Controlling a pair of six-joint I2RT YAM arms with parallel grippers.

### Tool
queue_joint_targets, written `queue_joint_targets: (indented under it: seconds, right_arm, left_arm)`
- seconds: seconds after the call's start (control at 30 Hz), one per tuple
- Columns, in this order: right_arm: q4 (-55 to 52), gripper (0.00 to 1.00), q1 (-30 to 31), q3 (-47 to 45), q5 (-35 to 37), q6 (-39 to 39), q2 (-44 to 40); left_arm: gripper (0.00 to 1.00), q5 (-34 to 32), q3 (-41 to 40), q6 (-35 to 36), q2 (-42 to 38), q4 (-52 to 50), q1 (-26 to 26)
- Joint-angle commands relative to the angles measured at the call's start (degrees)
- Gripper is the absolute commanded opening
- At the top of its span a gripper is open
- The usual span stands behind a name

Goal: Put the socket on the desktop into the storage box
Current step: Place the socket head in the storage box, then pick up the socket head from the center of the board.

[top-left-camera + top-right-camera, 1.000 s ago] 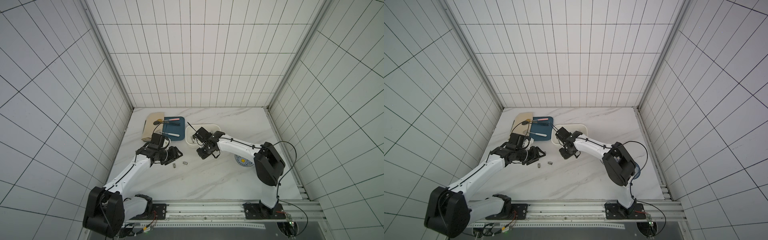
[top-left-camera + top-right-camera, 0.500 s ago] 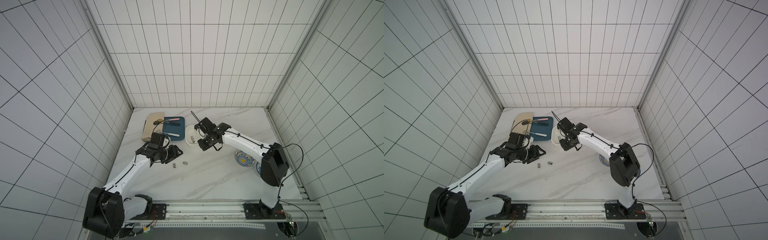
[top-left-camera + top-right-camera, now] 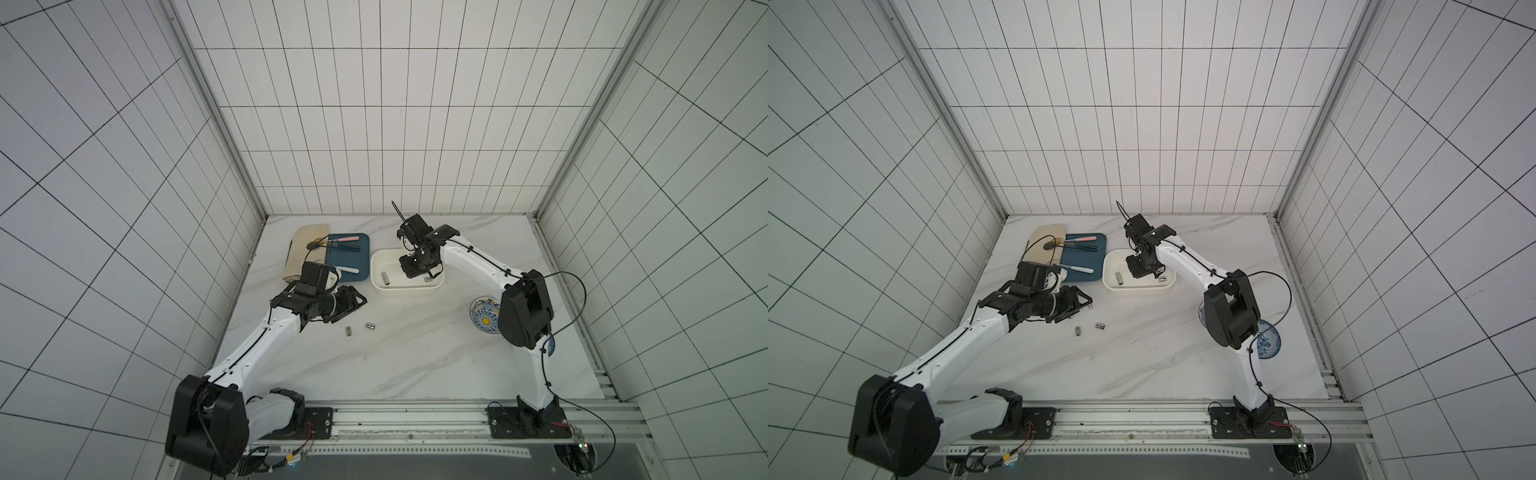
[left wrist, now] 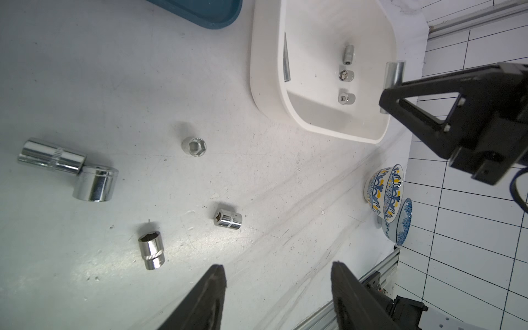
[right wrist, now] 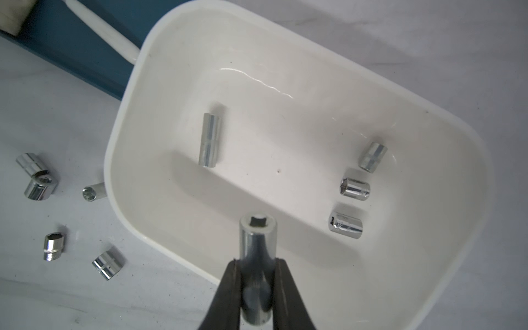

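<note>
The right gripper [image 5: 256, 261] is clamped on a socket [image 5: 258, 237], hanging over the inside of the storage box [image 5: 271, 137]. I can't tell how far it is above the floor. The left gripper [image 4: 278, 274] is parted and empty, hovering over the table [image 3: 415, 353] near the loose sockets [image 4: 228, 218]. Five are out there, two of them touching. Four are already in the box.

Step in hand looks like the release. I'd go lower first: the walls are low, and a chrome cylinder let go from height will likely bounce or roll. Aim for the bare floor between the long socket [image 5: 210, 140] and the cluster of three [image 5: 355, 189]. Open gently, then lift straight out.

The held socket's long axis runs across the fingers [image 5: 230, 285]. Its square-holed end sticks out to one side of them, and the other end sticks out on the opposite side. If it lands on end I'd expect it to topple and roll, so keep the drop short.
</note>
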Motion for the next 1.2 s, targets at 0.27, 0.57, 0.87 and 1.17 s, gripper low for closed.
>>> queue_joint_targets:
  seconds: [0.27,0.57,0.87,1.17]
  right_arm:
    - [-2.1,0.1,-3.3,9.5,1.7,2.0,9.4]
    - [-2.1,0.11,-4.4,12.7,1.5,2.8,14.2]
    - [-1.8,0.13,-5.1,13.7,1.5,3.3,16.5]
    - [-1.9,0.33,-5.2,13.8,2.2,3.8,16.7]
  left_arm:
    - [0.62,0.3,-0.1,0.3,-0.5,1.1,-0.1]
    - [0.62,0.3,-0.4,0.0,0.4,1.6,-0.1]
    - [0.62,0.3,-0.3,-0.1,1.5,2.1,-0.1]
    - [0.62,0.1,-0.3,-0.1,1.8,2.1,0.0]
